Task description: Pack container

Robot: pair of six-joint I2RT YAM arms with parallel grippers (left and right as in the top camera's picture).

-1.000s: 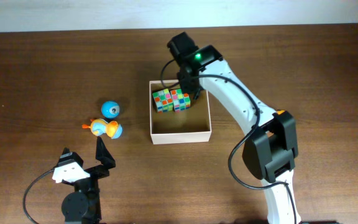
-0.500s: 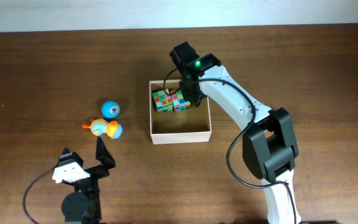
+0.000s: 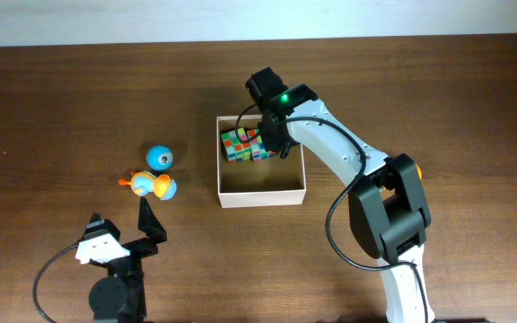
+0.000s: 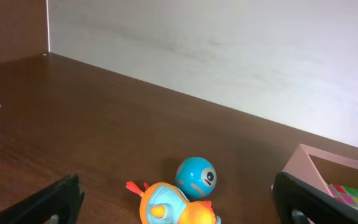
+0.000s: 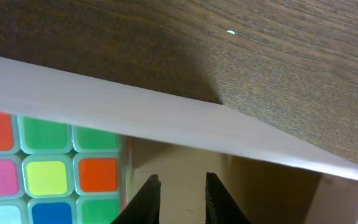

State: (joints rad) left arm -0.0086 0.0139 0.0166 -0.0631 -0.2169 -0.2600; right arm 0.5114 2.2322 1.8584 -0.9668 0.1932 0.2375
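Note:
The container (image 3: pixel 261 199) is a square white-walled box with a tan floor at the table's middle. Colourful puzzle cubes (image 3: pixel 247 144) lie against its far wall. My right gripper (image 3: pixel 276 136) reaches down into the box's far right part, just right of the cubes. In the right wrist view its fingers stand narrowly open (image 5: pixel 182 186) over bare floor with nothing between them, the cube face (image 5: pixel 48 168) to their left and the white wall (image 5: pixel 135 115) ahead. My left gripper (image 3: pixel 119 213) rests wide open and empty at the front left.
A blue ball toy (image 3: pixel 159 158) (image 4: pixel 196 177) and an orange-and-blue duck toy (image 3: pixel 155 186) (image 4: pixel 173 208) lie left of the container, in front of the left gripper (image 4: pixel 179 202). The container's corner (image 4: pixel 303 165) shows at the right of that view.
The right wrist has shifted slightly over the box's far side next to the cubes. The left arm and both loose toys have not moved.

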